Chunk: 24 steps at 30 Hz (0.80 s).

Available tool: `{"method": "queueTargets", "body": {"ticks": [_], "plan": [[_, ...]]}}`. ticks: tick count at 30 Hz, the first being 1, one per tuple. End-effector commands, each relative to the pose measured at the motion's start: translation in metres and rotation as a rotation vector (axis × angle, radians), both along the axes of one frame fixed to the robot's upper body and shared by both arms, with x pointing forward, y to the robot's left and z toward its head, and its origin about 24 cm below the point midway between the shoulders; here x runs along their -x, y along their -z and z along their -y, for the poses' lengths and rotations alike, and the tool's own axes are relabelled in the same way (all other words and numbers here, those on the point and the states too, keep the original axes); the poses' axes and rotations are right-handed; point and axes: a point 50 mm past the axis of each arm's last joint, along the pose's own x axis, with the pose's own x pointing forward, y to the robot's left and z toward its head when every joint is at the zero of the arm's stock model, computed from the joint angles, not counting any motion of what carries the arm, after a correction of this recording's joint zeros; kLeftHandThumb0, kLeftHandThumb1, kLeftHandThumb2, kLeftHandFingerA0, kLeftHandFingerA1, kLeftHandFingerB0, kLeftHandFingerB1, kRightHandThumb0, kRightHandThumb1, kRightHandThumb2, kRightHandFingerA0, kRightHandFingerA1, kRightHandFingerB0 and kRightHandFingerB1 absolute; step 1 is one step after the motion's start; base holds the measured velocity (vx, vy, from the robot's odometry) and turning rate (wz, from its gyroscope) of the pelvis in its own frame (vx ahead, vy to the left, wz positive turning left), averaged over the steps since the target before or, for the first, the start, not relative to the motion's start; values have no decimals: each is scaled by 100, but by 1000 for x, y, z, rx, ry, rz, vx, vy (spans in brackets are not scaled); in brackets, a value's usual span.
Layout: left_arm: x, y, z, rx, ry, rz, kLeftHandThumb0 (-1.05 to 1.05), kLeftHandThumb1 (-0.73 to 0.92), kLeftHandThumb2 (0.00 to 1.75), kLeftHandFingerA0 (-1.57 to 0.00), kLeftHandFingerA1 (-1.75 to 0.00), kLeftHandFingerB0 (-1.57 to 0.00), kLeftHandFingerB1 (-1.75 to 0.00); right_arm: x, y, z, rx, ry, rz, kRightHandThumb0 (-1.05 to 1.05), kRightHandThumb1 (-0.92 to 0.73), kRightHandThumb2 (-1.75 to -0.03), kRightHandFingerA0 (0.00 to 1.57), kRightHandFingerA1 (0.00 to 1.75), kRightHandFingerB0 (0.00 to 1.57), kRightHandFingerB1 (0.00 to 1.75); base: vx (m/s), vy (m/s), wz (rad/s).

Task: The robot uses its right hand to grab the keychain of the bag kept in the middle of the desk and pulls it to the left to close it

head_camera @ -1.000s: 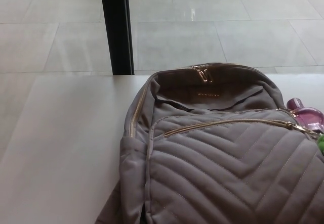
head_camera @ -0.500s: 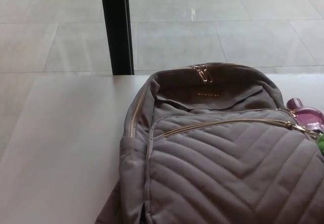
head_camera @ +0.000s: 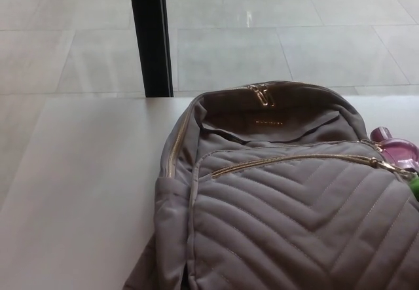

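A taupe quilted backpack (head_camera: 288, 218) lies on the white desk (head_camera: 85, 192), filling the lower right of the head view. Its main compartment is zipped shut at the top, with gold zipper pulls (head_camera: 260, 94) at the upper rim. A gold zipper (head_camera: 288, 161) runs across the front pocket and ends at a pull at the right (head_camera: 391, 166). A pink and green keychain (head_camera: 400, 154) hangs by that right end, partly cut off by the picture edge. Neither of my hands shows.
A black vertical post (head_camera: 150, 35) stands behind the desk's far edge. Pale floor tiles (head_camera: 294, 35) lie beyond. The desk's left half is bare white surface.
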Motion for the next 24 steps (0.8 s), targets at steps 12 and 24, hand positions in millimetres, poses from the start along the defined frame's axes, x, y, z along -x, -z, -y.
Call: {"method": "queueTargets", "body": {"ticks": [12, 24], "plan": [[0, -5, -5, -6, 29, 29, -83, 46, 103, -73, -95, -61, -84, -3, 0, -15, 47, -33, -29, -48, -63, -58, 71, 63, 29, 32, 0, 0, 0], [3, -5, -4, 4, 38, 27, -89, 76, 67, -70, -99, -59, -86, -9, 14, -7, 131, 3, -19, -41, -65, -59, 75, 70, 40, 37, 0, 0, 0]]}}
